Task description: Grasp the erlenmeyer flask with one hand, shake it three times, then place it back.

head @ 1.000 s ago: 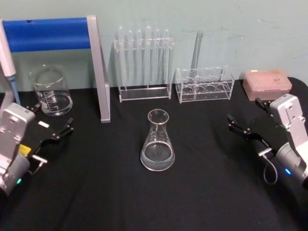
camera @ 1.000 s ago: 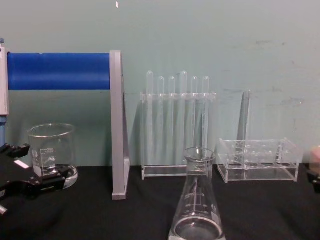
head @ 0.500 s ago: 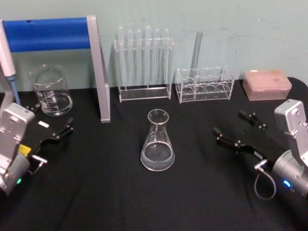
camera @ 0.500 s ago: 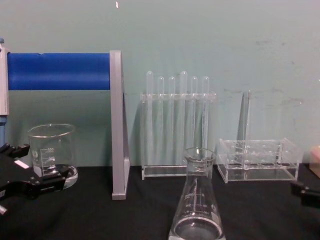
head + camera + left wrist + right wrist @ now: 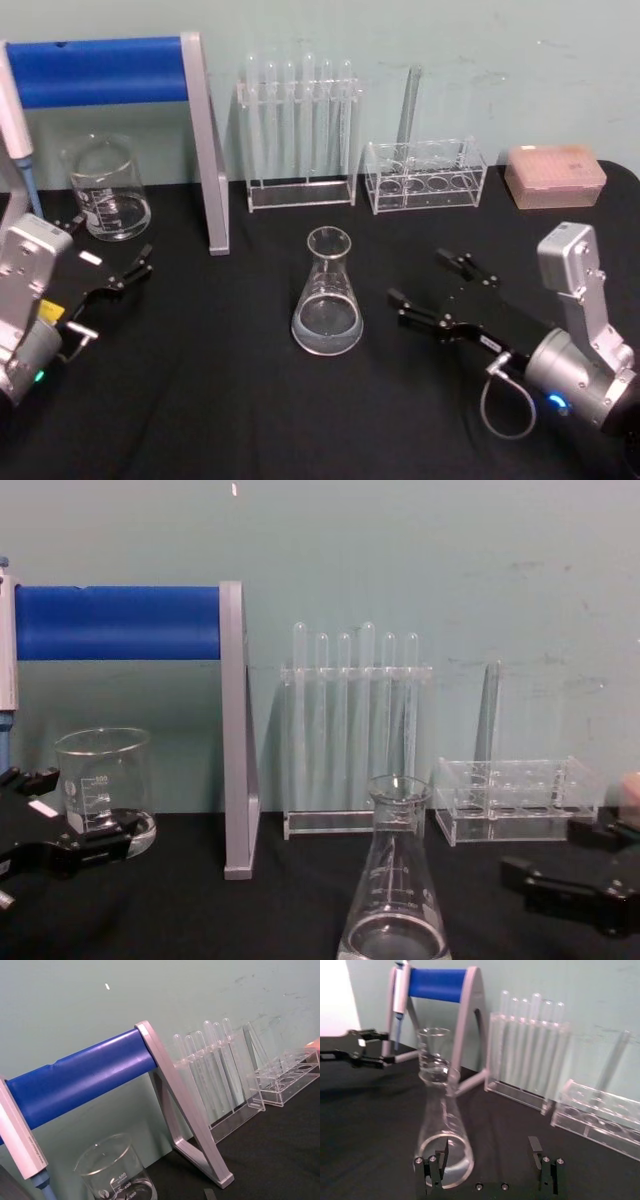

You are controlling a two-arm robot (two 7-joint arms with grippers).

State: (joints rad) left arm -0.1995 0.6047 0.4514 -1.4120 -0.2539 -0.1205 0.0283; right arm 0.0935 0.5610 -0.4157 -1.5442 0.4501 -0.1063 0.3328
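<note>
An upright glass flask (image 5: pixel 327 295) is seen at the centre of the head view on a black tabletop (image 5: pixel 230 400), with white graduation marks on its wall; their figures cannot be read. The right gripper (image 5: pixel 419 277) is placed at the lower right of that view, its fingers spread wide and pointed at the flask, and nothing is held between them. A strip of bare black surface is left between the nearer fingertip and the flask's base, so no contact is made. In the right wrist view the flask is found in front of one finger rather than midway between the two. The left gripper (image 5: pixel 110 248) is held at the left edge of the head view, fingers likewise spread and empty, near a beaker (image 5: pixel 105 190). A small white label is carried beside its fingers and a yellow one lower on the arm; neither can be read. On the beaker a printed scale is shown, its top figure read as 500 in the left wrist view. Along the back edge are lined up a blue-barred stand (image 5: pixel 100 70), a rack of tall test tubes (image 5: pixel 298 130), a low clear rack (image 5: pixel 425 178) and a pink box (image 5: pixel 555 175), all well apart from the flask. Open tabletop is left on every side of the flask, most of it towards the bottom of the frame.
</note>
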